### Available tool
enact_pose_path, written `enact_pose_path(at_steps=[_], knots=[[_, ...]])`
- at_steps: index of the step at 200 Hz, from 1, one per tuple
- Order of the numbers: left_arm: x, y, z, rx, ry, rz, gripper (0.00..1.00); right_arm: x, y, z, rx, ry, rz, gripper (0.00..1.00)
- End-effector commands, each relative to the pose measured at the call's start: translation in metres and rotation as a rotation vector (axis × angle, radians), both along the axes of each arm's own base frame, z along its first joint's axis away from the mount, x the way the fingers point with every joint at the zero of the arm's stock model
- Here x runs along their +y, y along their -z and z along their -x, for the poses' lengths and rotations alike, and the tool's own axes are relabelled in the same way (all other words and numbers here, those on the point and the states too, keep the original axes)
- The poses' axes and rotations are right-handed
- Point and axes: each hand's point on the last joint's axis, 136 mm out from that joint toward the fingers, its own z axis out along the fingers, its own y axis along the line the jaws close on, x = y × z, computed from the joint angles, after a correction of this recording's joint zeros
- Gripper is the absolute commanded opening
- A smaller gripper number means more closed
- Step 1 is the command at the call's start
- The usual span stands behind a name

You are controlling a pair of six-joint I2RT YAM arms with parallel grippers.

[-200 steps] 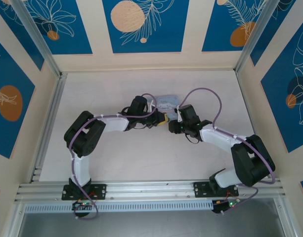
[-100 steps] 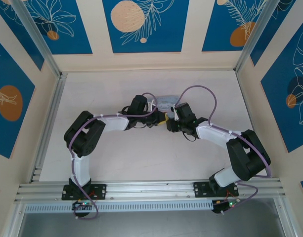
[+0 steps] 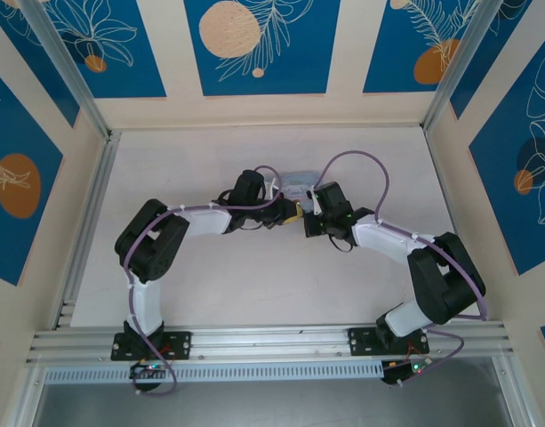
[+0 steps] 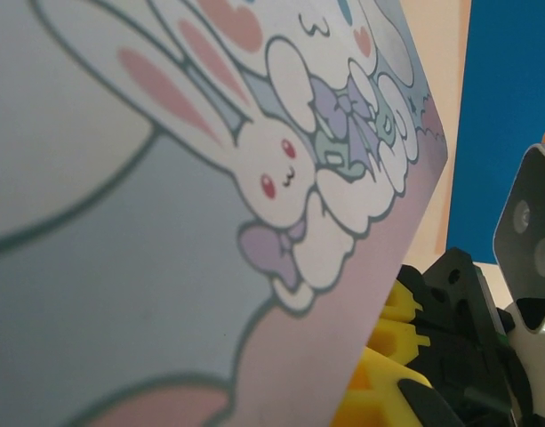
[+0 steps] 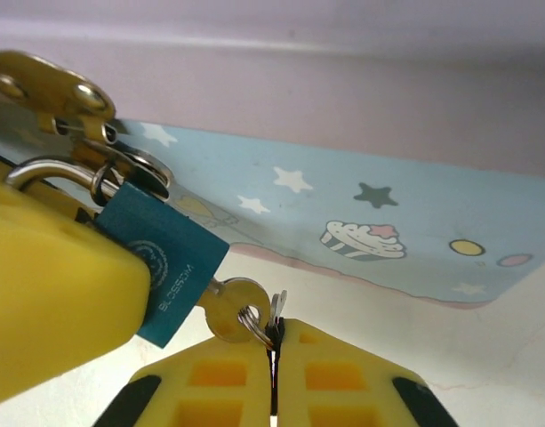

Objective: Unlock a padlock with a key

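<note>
So both arms meet roughly mid-counter (image 3: 210,294), a bit closer to the far edge than the near one, right at the near side of the pale blue cartoon tin (image 3: 299,184).

The right wrist view is the good one. The padlock (image 5: 170,267) is a little teal-blue block hanging by its shackle from the tin's brass hasp (image 5: 50,89), tilted, just off the tin's starry side wall. The key (image 5: 226,307) is sitting in the bottom of the lock, with only its round head sticking out. A key ring (image 5: 254,320) runs through that head, and the right tool (image 5: 274,334) has its yellow fingers pressed flat together on the ring, no gap between them.

The left tool (image 3: 288,213) comes in from the other side. One fat yellow finger (image 5: 50,294) is right up against the padlock's body and covers part of it. The tool is actually clamped on, not just pushed against it.

The left wrist camera is jammed up close to the bunny-printed lid of the tin, with yellow fingers (image 4: 388,356) poking in at the bottom right corner.
</note>
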Motion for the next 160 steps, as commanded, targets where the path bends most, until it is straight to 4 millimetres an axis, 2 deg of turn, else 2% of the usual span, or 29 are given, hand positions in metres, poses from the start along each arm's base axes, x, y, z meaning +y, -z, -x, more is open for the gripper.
enact_pose_path(at_steps=[1,10,31,48,68,84,110,160], knots=[[-0.004,0.002,0.003,-0.003,0.051,0.005,0.0,0.014,-0.031,-0.007,-0.034,-0.04,-0.122,0.03],[-0.003,0.004,0.003,-0.002,0.054,0.0,0.0,0.015,-0.035,-0.005,-0.018,-0.046,-0.17,0.0],[-0.003,0.007,0.003,0.005,0.056,-0.005,0.0,0.016,-0.043,0.002,0.003,-0.069,-0.248,0.02],[-0.004,0.006,0.004,0.011,0.065,-0.006,0.0,0.007,-0.044,0.007,-0.017,-0.049,-0.237,0.14],[-0.004,0.004,0.005,0.012,0.083,-0.011,0.0,-0.009,-0.038,0.009,-0.044,0.001,-0.212,0.36],[-0.005,0.001,0.006,0.018,0.1,-0.015,0.0,-0.018,-0.032,0.011,-0.074,0.018,-0.171,0.44],[-0.006,-0.003,0.009,0.021,0.132,-0.029,0.0,-0.025,-0.022,0.01,-0.124,0.025,-0.098,0.47],[-0.005,-0.009,0.013,0.025,0.17,-0.043,0.0,-0.013,-0.015,0.008,-0.177,-0.015,-0.015,0.44]])
